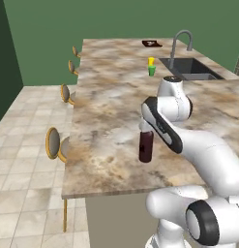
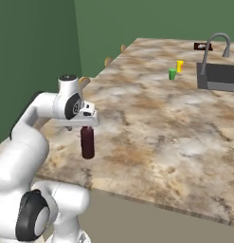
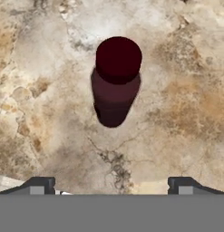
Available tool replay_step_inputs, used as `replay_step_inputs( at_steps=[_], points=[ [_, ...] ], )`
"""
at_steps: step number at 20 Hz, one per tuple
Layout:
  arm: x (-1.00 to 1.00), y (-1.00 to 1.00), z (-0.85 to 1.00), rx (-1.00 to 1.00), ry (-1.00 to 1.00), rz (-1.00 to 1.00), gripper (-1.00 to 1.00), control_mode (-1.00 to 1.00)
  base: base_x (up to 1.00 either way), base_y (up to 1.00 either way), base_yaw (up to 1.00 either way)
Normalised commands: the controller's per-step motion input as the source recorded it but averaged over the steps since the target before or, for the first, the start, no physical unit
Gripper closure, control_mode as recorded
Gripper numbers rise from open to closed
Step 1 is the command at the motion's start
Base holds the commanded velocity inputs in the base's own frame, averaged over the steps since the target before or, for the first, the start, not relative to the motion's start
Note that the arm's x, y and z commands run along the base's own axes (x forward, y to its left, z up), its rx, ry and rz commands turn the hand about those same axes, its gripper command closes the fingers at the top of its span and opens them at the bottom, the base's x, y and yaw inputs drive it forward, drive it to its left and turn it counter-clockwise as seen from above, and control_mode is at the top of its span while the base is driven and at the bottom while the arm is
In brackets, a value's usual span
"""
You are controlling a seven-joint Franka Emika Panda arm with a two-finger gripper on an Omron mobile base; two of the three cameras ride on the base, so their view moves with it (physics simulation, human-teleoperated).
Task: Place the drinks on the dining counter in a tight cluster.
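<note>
In the left base view you have the dark-maroon bottle (image 1: 146,146) standing upright on the bench (image 1: 106,97), close to its near edge and toward the stool-side corner. Your arm's wrist hangs right over it, so the claw itself is masked by the white links there. Far along the bench, beside the sink (image 1: 191,68) and the curved faucet (image 1: 181,41), sit two small cups, one green and one yellow.

In the right base view you see the claw (image 2: 86,124) directly above the bottle (image 2: 87,142), pointing straight down, its underside just at the cap. You cannot judge the finger spread from this side. The bottle stands free on the bench (image 2: 161,123), near the front edge, well apart from the sink (image 2: 218,76) and the green and yellow cups (image 2: 175,70).

In the hand view you look down the claw (image 3: 111,186) onto the wide cap of the bottle (image 3: 115,81). The two fingertips (image 3: 38,185) stand far apart, spread about as wide as they go, and they hold nothing. The bottle lies ahead of the fingertips and centred between them, its long axis vertical, in line with the claw's approach. That alignment is what counts for you: lifting straight up should clear the cap without tipping it.
</note>
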Motion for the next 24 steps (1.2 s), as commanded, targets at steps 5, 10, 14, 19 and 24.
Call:
replay_step_inputs(
  at_steps=[5, 10, 14, 19, 24],
  points=[
    [-1.00, -0.17, 0.11, 0.00, -0.11, -0.24, -1.00, -1.00, 0.00, 0.00, 0.00],
    [-0.82, -0.07, 0.59, 0.00, -0.09, -0.14, -1.00, -1.00, 0.00, 0.00, 0.00],
    [-0.55, -0.30, 0.70, 0.00, 0.00, 0.00, -1.00, -1.00, 0.00, 0.00, 0.00],
    [-0.41, -0.05, 0.09, 0.00, -0.03, 0.00, -1.00, -1.00, 0.00, 0.00, 0.00],
    [-0.04, 0.00, 0.02, 0.00, -0.03, 0.00, -1.00, -1.00, 0.00, 0.00, 0.00]
  ],
)
